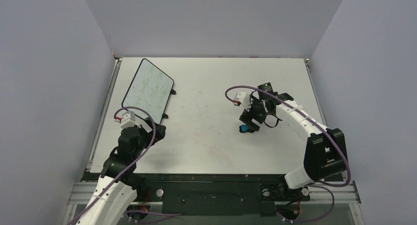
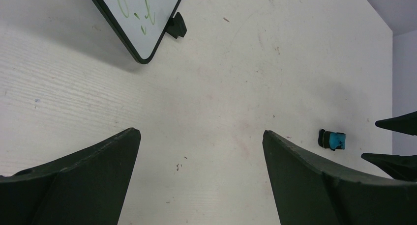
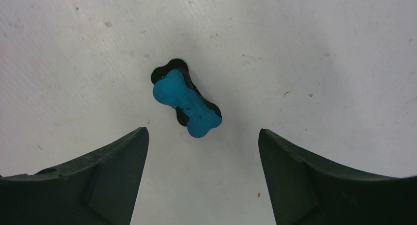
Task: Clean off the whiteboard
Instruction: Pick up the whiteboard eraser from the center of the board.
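While its fingers stand spread wide with nothing between them, the right gripper (image 3: pixel 202 136) hangs over the eraser (image 3: pixel 186 103). The eraser lies flat on the table (image 1: pixel 221 146) just ahead of the fingertips, its long axis running from 11 to 5 o'clock in the wrist view, skewed to the gap, so a wrist turn looks needed before closing. Seen from above, the whiteboard (image 1: pixel 147 90), with green writing on it, leans at about 10 o'clock from the eraser, well apart. The left gripper (image 2: pixel 200 134), likewise spread and empty, is nearer the board.
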`<action>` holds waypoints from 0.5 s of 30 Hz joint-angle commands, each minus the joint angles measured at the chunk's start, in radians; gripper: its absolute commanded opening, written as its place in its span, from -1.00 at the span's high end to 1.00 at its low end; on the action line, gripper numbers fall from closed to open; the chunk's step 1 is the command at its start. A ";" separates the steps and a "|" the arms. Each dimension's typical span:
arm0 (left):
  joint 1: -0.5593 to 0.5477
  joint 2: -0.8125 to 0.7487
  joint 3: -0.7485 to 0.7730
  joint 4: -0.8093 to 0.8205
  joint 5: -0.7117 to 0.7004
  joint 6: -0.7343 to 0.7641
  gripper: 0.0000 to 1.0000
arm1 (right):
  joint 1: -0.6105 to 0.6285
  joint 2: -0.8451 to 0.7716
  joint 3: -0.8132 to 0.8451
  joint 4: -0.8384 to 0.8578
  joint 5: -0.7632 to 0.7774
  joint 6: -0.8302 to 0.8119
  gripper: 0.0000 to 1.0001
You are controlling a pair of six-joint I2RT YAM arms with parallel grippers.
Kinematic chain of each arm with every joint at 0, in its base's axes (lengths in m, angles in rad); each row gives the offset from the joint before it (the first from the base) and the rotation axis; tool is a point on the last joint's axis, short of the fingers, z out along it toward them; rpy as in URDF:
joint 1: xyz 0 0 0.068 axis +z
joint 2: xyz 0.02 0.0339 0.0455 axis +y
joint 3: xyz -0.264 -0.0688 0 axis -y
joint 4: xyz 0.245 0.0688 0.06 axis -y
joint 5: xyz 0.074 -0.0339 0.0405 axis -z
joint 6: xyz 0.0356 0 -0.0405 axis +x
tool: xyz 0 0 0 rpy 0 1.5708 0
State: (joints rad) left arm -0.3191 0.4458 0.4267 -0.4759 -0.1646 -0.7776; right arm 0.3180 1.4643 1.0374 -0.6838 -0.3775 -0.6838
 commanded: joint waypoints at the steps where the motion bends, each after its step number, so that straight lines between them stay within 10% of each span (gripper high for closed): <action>1: 0.000 -0.014 0.041 0.003 -0.022 0.024 -0.89 | -0.010 0.085 0.075 -0.129 -0.060 -0.316 -0.51; 15: 0.000 -0.069 0.047 -0.001 -0.029 0.030 -0.89 | 0.062 0.200 0.102 -0.095 -0.007 -0.348 -0.33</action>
State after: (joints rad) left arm -0.3191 0.4068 0.4274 -0.4866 -0.1783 -0.7647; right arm 0.3496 1.6459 1.0943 -0.8177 -0.4061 -1.0218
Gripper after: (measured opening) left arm 0.945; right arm 0.685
